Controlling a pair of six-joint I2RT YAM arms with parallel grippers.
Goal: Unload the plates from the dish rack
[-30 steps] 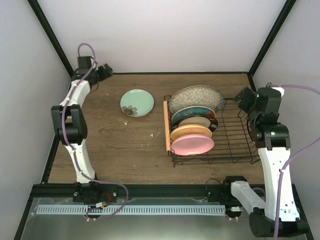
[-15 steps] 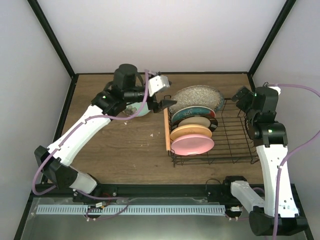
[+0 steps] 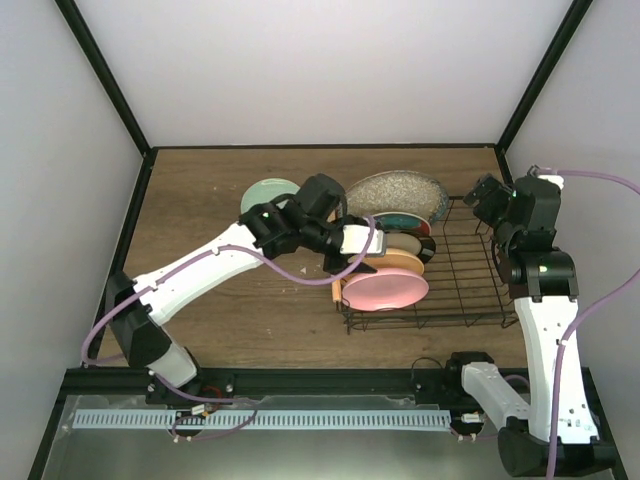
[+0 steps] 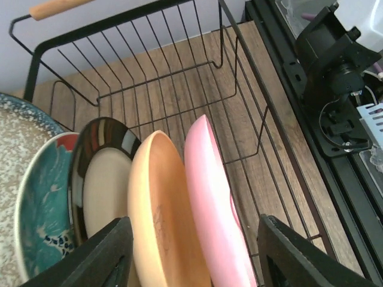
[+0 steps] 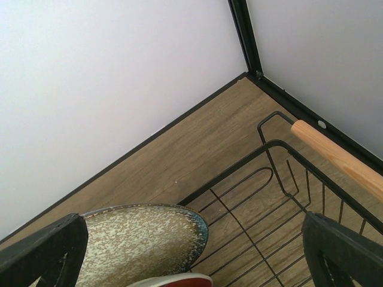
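Progress is small so far: 1 of the 6 plates is out and 5 are left. The pale green plate [image 3: 262, 192] lies flat on the tabletop [image 3: 250, 320], to the upper left of the dish rack [image 3: 470, 318], and the left arm partly covers it in the top view.

The other 5 plates stand on edge in the left part of the rack, one behind the other. From the upper end to the lower end of the top view they are the grey speckled plate [image 3: 395, 190], the red plate with the teal flower [image 3: 395, 222], the cream plate with the dark rim [image 3: 418, 246], the orange-yellow plate [image 3: 400, 263] and the pink plate [image 3: 385, 288]. The right part of the rack holds nothing.

The left end effector [image 4: 194, 245] hangs over the lower end of this row. In its wrist view the 2 fingers stand apart, with the rims of the orange-yellow and pink plates between them, and I see no contact with either plate. I judge that the pink plate is the next to come out, but it is not gripped yet.

The right end effector [image 5: 192, 227] hovers over the upper right corner of the rack. Its fingers are wide apart and hold nothing.
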